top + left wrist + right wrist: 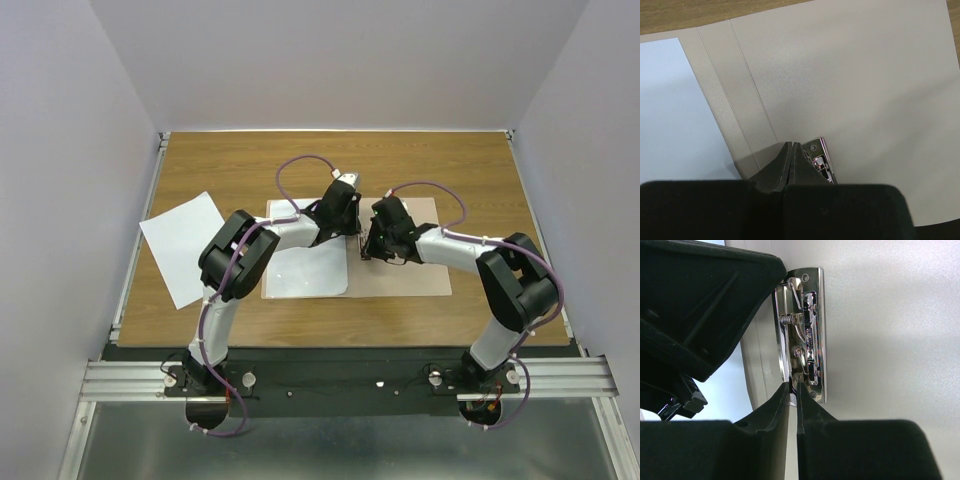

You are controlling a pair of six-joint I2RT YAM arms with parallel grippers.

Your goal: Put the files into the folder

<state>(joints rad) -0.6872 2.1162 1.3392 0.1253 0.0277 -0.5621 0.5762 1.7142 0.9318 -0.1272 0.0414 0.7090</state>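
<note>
Left pincer [791, 146] closed, empty, tips just beside clip [821, 162]. Loose sheet [180, 245] on tabletop [450, 165] left of folder [420, 275], skewed, nearer left arm [235, 265], well apart from both pincers. Second sheet [305, 268] on folder's left half. Right pincer [794, 386] nearly shut at clip's end; grip on it: cannot tell.

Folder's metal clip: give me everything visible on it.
The metal clip is a chrome strip with a spring, wire levers and a rivet at each end, lying flat on the pale inner face of the open folder, beside the fold. The shut left hand has its tips beside one end; the right hand, nearly closed, meets the other, grip unclear.
</note>
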